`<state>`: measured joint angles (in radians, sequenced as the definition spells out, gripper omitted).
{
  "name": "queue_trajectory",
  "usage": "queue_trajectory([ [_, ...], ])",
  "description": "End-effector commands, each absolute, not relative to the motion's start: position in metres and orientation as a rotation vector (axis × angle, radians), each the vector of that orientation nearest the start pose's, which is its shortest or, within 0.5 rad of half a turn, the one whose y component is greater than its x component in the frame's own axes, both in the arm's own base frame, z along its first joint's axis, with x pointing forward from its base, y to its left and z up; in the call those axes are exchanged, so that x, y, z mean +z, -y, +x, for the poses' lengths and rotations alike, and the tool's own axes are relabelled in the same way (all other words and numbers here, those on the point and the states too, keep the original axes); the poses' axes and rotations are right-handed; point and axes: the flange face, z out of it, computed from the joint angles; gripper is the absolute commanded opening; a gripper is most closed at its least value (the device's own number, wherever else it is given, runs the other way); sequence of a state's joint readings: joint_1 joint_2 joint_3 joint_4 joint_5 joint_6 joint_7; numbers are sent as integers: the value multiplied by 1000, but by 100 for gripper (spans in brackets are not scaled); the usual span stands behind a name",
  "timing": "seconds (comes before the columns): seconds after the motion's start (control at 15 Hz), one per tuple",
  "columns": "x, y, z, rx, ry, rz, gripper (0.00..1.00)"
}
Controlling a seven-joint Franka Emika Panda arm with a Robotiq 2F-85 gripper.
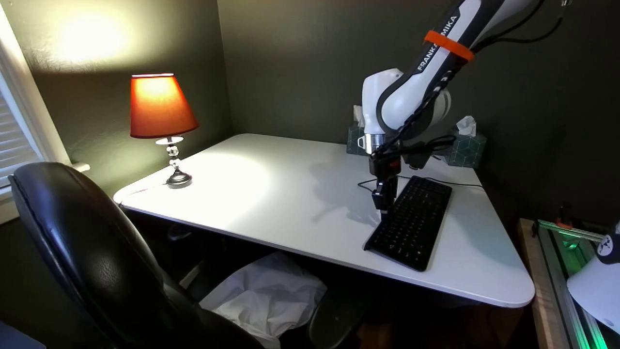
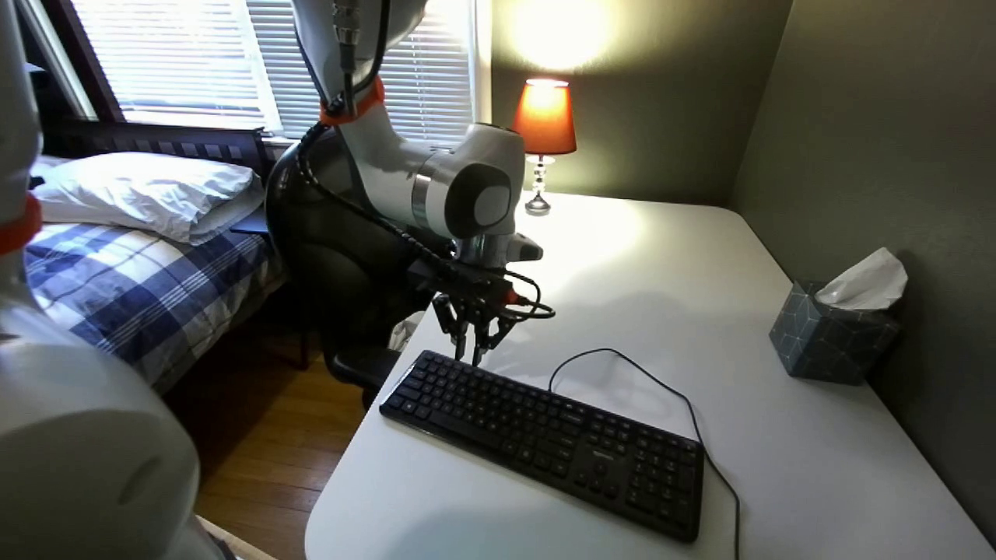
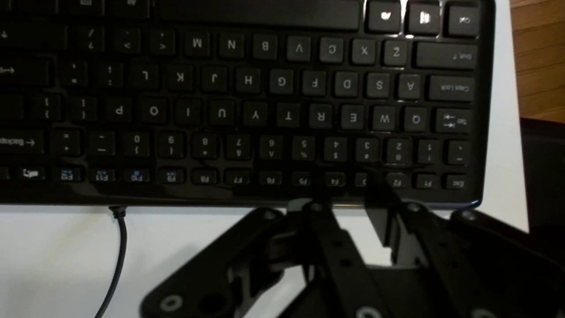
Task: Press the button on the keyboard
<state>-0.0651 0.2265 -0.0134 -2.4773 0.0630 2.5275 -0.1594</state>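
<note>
In an exterior view one keyboard (image 2: 545, 443) lies flat on one white desk (image 2: 700, 311), and the single gripper (image 2: 468, 359) hangs at the keyboard's back edge, toward one end, its fingers (image 2: 460, 342) parted by a narrow gap with nothing held. In an exterior view I count two tissue boxes (image 1: 468, 151), one red-shaded lamp (image 1: 162, 106) and one black chair (image 1: 87, 242). In the wrist view the fingertips (image 3: 380, 198) reach about the function-key row (image 3: 238, 176), though in that dark blur I cannot tell whether they touch; one cable (image 3: 124, 247) runs from the keyboard. I judge the approach largely done; no press shows, so that step seems left.
</note>
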Motion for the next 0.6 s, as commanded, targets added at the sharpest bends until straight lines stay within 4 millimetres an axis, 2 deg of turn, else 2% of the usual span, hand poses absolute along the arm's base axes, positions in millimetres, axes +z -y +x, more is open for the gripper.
queue_trajectory([
  [0.0, 199, 38, 445, 259, 42, -3082, 62],
  [0.33, 209, 38, 437, 236, 50, -3094, 99],
  [0.53, 218, 37, 429, 220, 62, -3105, 100],
])
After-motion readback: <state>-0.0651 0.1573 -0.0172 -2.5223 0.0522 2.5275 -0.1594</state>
